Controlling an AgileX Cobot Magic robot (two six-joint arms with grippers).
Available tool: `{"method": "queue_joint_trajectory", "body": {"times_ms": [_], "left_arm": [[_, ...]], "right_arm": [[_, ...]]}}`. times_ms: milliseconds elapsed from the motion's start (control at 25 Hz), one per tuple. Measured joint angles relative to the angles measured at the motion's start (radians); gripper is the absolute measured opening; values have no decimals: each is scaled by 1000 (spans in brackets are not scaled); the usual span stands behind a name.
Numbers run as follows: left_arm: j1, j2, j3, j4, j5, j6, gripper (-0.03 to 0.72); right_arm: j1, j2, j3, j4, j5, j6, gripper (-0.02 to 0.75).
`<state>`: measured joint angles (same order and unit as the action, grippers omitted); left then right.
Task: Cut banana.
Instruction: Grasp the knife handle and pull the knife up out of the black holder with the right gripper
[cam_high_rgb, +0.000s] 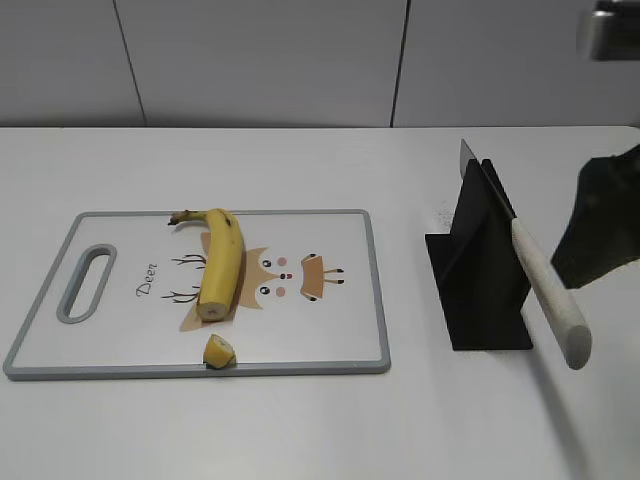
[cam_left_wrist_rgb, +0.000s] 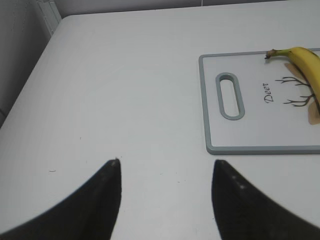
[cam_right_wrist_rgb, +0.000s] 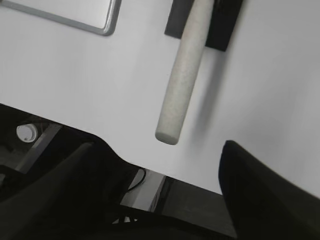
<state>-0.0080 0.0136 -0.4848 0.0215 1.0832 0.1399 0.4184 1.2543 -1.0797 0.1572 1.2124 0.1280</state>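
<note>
Knife parked in stand; both grippers empty, jaws spread wide.
Banana lies lengthwise on the cutting board, left of the knife; right gripper nearer the handle, left gripper off-board.

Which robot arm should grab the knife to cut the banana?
Probably the right: its open pincer sits just off the knife handle's end. The left pincer hangs over bare table, beyond the board.

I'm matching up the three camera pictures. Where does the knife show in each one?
Exterior view: knife right of centre, slotted in the black stand, handle toward the camera.
Left wrist view: not in it.
Right wrist view: pale handle top centre.
Shared landmark: the cutting board's grey rim.
</note>
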Motion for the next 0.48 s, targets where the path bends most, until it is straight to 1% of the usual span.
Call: {"method": "queue_joint_trajectory", "body": {"times_ms": [120,480], "left_arm": [[0,0,0,0,0,0,553],[0,0,0,0,0,0,553]], "right_arm": [[0,76,0,18,-1,6,585],[0,232,-1,-10,-59,78,585]]}}
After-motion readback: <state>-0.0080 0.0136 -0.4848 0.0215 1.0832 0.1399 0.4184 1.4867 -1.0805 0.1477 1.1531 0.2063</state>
